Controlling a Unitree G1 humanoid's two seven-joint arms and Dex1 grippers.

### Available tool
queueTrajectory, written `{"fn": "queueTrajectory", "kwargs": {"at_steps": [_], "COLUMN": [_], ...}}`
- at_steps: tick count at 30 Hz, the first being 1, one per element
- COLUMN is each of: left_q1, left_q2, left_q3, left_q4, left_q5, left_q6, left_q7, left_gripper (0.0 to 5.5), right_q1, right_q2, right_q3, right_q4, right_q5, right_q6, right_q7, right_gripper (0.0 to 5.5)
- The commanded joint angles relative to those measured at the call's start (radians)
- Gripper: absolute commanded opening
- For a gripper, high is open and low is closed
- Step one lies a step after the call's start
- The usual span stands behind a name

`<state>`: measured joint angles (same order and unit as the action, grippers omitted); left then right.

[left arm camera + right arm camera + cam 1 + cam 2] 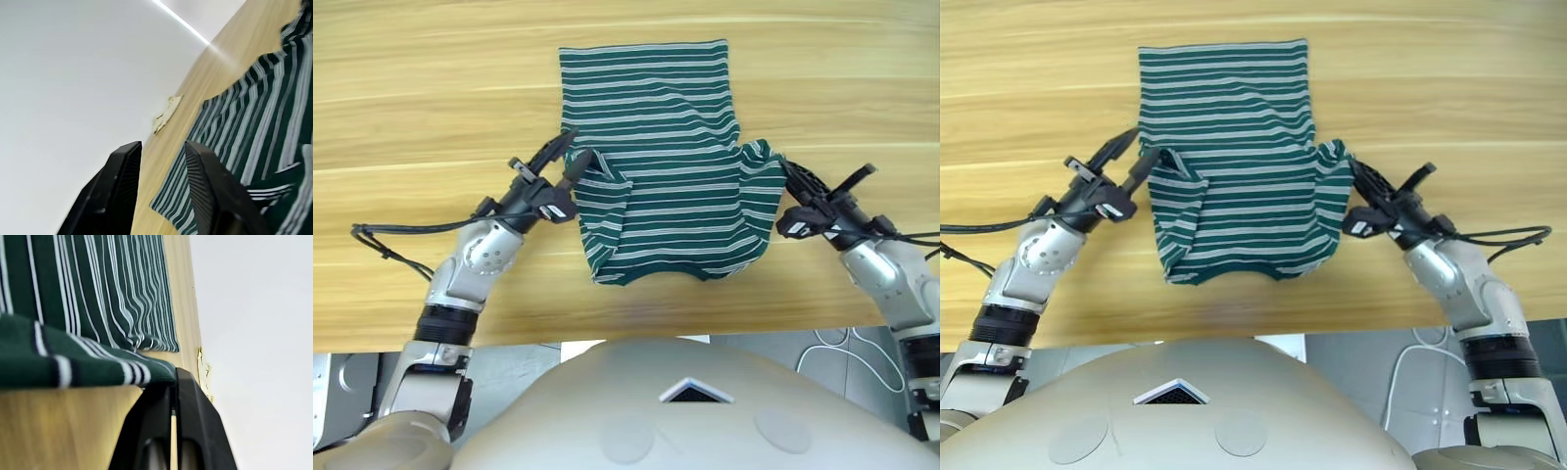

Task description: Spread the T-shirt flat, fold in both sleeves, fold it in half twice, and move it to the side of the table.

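A green T-shirt (671, 166) with thin white stripes lies on the wooden table (431, 117), its far half flat and its near half bunched with folds at both sides. My left gripper (566, 155) stands open at the shirt's left fold, its fingers above the cloth; in the left wrist view its fingers (208, 181) are spread, with the striped cloth (254, 122) beyond them. My right gripper (783, 168) is shut on the shirt's right edge and holds it slightly raised. In the right wrist view that gripper (171, 377) pinches the striped hem (88, 367).
The table's near edge (509, 338) runs just below the shirt. Bare wood lies far left, far right and beyond the shirt. Black cables (401, 232) trail from my left arm. A pale chipped patch (166, 113) marks the table's far edge.
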<state>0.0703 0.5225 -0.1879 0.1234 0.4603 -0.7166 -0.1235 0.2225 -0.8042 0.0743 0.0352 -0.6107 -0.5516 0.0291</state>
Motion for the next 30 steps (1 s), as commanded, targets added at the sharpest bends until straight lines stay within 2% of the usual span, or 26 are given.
{"fn": "queueTrajectory", "kwargs": {"at_steps": [1,11,18,25,28,30], "left_q1": [-0.003,-0.028,-0.042,-0.044,-0.02,0.017], "left_q2": [0.011,0.0,-0.011,0.001,0.046,0.114], "left_q3": [-0.046,-0.1,-0.117,-0.113,-0.081,-0.051], "left_q4": [0.02,0.066,0.086,0.088,0.059,0.012], "left_q5": [0.019,0.038,0.045,0.046,0.023,-0.027], "left_q6": [-0.013,-0.026,-0.026,-0.025,-0.026,-0.033], "left_q7": [-0.042,-0.055,-0.045,-0.041,-0.056,-0.102], "left_gripper": [1.66,1.66,1.66,1.66,1.66,1.66], "right_q1": [-0.021,-0.096,-0.147,-0.154,-0.145,-0.127], "right_q2": [0.012,0.087,0.109,0.098,0.087,0.072], "right_q3": [0.023,0.145,0.184,0.19,0.181,0.168], "right_q4": [-0.032,-0.043,0.008,0.036,0.025,0.008], "right_q5": [0.005,-0.027,-0.038,-0.026,-0.014,0.006], "right_q6": [-0.012,-0.037,-0.043,-0.043,-0.046,-0.05], "right_q7": [0.04,0.102,0.111,0.149,0.165,0.181], "right_gripper": [0.02,0.02,0.02,1.25,1.78,2.22]}}
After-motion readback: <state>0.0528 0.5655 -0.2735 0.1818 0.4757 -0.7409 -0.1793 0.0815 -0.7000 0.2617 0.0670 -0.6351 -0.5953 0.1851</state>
